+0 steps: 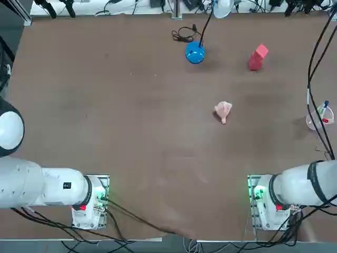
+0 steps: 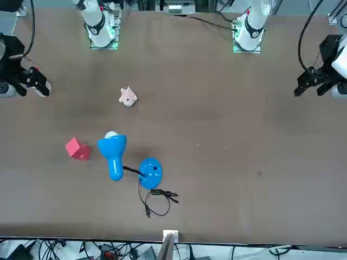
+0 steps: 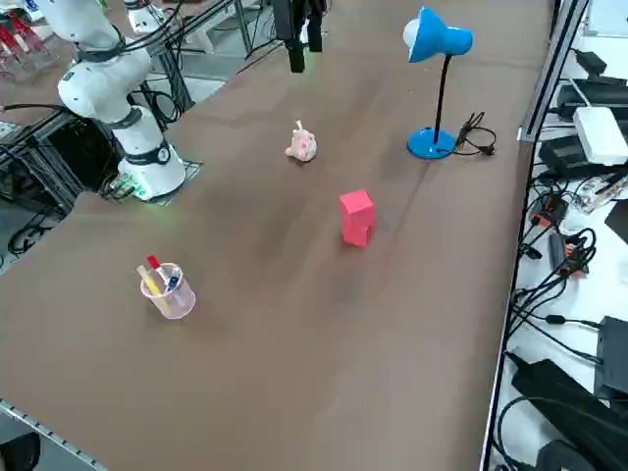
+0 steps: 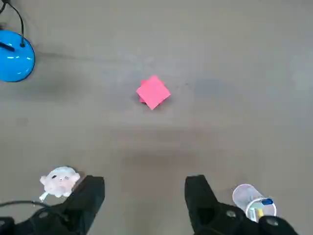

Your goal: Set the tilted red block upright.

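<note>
The red block [image 1: 257, 57] sits on the brown table at the far right, between the blue lamp and the table's right edge. In the right side view the red block [image 3: 356, 216] stands taller than wide; I cannot tell whether it leans. The wrist view shows the red block [image 4: 153, 92] from above as a small diamond. My right gripper [image 4: 144, 196] hangs high over the table, well short of the block, open, with nothing between its dark fingers [image 4: 90, 196]. In the front view the right gripper [image 2: 40, 86] shows near the table's edge.
A blue desk lamp [image 1: 195, 52] with a black cord stands beside the block [image 2: 77, 148]. A pale pink lumpy toy [image 1: 223, 110] lies mid-table. A clear cup of pens [image 1: 320, 117] stands by the right edge, near hanging cables.
</note>
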Controlling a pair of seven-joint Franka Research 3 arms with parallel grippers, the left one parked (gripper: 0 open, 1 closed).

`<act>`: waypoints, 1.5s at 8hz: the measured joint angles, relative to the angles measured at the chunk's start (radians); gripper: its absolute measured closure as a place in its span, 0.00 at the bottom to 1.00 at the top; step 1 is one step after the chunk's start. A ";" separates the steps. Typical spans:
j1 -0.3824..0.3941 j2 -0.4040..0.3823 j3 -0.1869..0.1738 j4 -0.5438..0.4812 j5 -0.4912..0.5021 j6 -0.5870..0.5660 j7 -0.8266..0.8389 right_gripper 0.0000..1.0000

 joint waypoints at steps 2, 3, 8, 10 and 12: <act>0.000 0.003 0.000 0.000 0.006 0.000 0.000 0.00; 0.000 0.007 0.000 0.000 0.033 0.000 0.000 0.00; 0.000 0.061 0.001 0.021 0.095 0.015 0.000 0.00; -0.005 0.138 -0.002 0.020 0.095 0.118 0.001 0.00; -0.020 0.246 -0.003 0.020 0.095 0.235 -0.029 0.00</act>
